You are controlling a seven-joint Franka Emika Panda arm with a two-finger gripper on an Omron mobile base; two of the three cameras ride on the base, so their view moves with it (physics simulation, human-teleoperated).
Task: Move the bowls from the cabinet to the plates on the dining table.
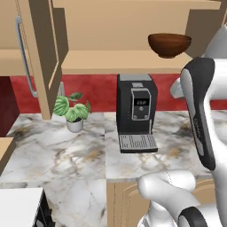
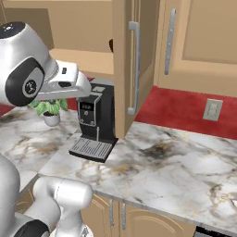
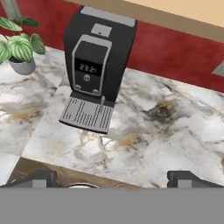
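while open-doored, bowl (image 1: pixel 169 44) on cabinet (image 1: pixel 119 62) shelf

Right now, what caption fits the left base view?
Dark brown bowl waits in the open cabinet above the coffee machine.

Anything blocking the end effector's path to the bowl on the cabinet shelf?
Nothing visible. The cabinet door is swung open, and the dark brown bowl sits alone on the shelf. The open end effector points down at the coffee machine, below the shelf.
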